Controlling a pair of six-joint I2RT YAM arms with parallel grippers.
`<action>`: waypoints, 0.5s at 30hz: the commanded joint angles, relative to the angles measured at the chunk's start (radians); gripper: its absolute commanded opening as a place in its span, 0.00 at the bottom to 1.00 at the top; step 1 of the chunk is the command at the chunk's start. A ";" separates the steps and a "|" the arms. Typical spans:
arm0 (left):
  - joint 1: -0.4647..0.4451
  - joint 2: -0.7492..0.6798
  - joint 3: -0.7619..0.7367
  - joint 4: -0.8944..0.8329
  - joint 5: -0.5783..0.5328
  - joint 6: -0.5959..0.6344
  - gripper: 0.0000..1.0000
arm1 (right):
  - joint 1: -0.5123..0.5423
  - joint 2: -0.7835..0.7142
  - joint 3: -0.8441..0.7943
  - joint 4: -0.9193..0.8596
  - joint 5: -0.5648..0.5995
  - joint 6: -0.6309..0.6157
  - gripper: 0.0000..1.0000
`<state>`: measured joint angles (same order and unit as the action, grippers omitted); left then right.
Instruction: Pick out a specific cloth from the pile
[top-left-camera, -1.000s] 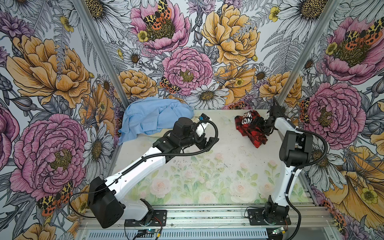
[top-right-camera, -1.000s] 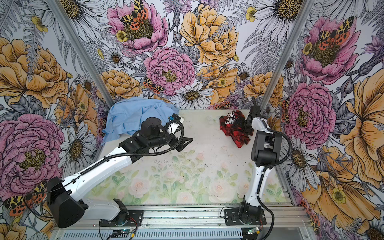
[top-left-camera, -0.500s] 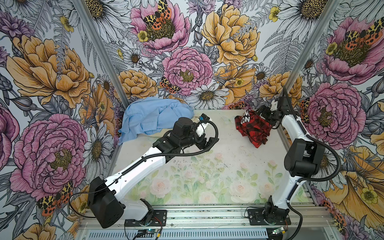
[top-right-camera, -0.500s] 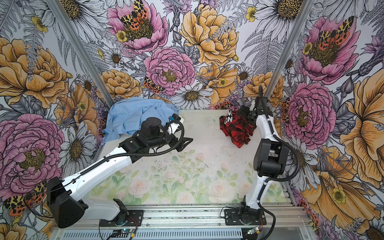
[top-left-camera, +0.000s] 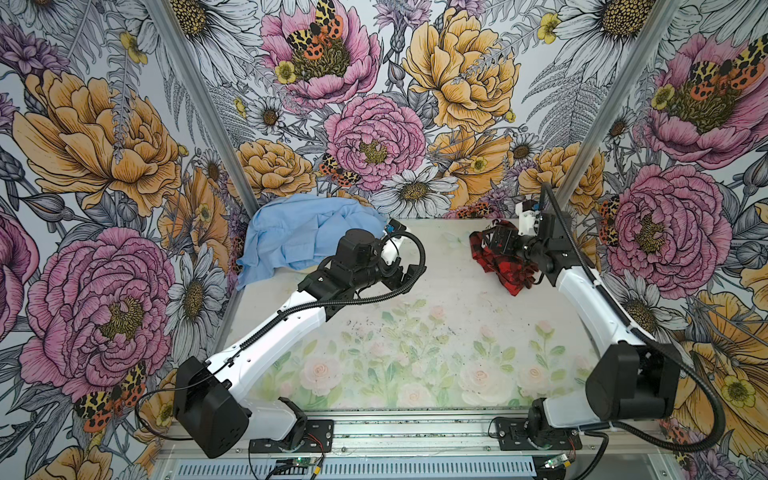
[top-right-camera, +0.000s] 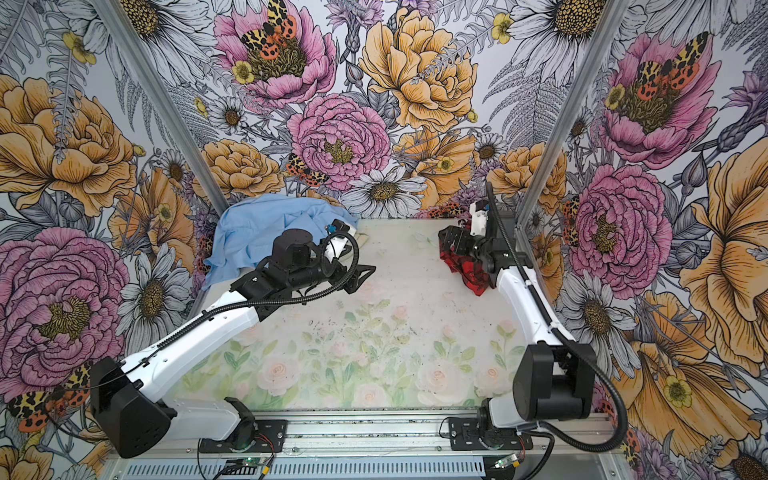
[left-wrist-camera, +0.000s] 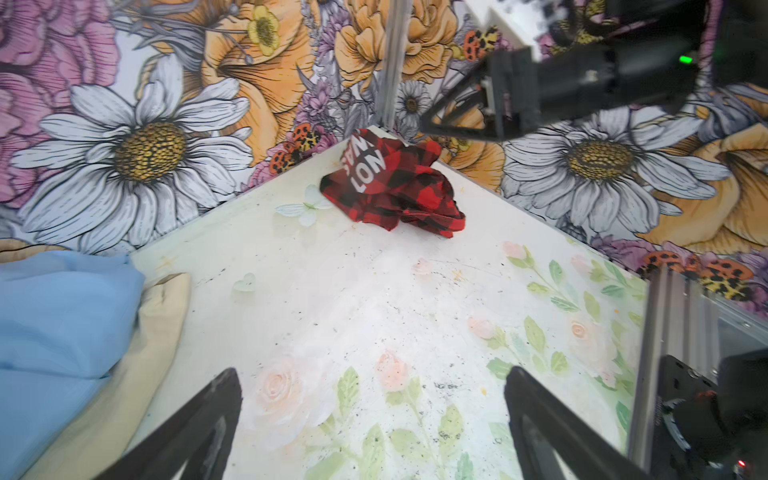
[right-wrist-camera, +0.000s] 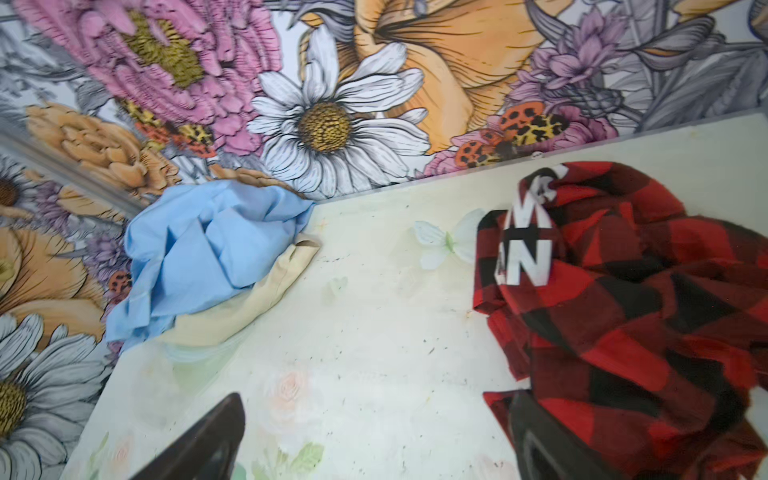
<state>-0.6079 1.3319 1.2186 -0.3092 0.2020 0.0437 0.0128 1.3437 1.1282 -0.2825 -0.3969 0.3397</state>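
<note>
The cloth (top-left-camera: 509, 270) (top-right-camera: 471, 272), red-and-black check, lies crumpled in the table's back right corner. Its black patch with white letters (left-wrist-camera: 368, 166) (right-wrist-camera: 530, 249) shows in both wrist views. My right gripper (top-left-camera: 492, 243) (top-right-camera: 451, 243) (right-wrist-camera: 376, 399) hovers open over the cloth's left edge, holding nothing; one fingertip (right-wrist-camera: 523, 415) sits at a cloth fold. The pile (top-left-camera: 299, 237) (top-right-camera: 257, 237), a light blue shirt (right-wrist-camera: 208, 241) over a cream cloth (left-wrist-camera: 137, 353) (right-wrist-camera: 249, 303), sits at the back left. My left gripper (top-left-camera: 405, 276) (top-right-camera: 361, 279) (left-wrist-camera: 372, 374) is open and empty over bare table right of the pile.
Flowered walls close the table (top-left-camera: 415, 332) in on three sides, with metal posts (top-left-camera: 571, 183) at the back corners. A metal rail (top-left-camera: 415, 428) with both arm bases runs along the front edge.
The right arm has drawn its elbow back toward the front, and its gripper now sits over the cloth's left part, covering the lettered patch in the top views. The left arm has moved slightly left.
</note>
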 joint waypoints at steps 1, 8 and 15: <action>0.071 -0.037 -0.009 0.013 -0.151 -0.042 0.99 | 0.030 -0.160 -0.192 0.227 0.043 -0.005 0.99; 0.207 -0.064 -0.108 0.067 -0.468 -0.190 0.99 | 0.101 -0.316 -0.522 0.312 0.315 -0.025 0.99; 0.258 -0.224 -0.633 0.529 -0.766 -0.124 0.99 | 0.096 -0.252 -0.611 0.437 0.434 -0.084 1.00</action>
<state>-0.3546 1.1515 0.7586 -0.0433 -0.3618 -0.1314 0.1116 1.0874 0.5369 0.0277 -0.0612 0.2996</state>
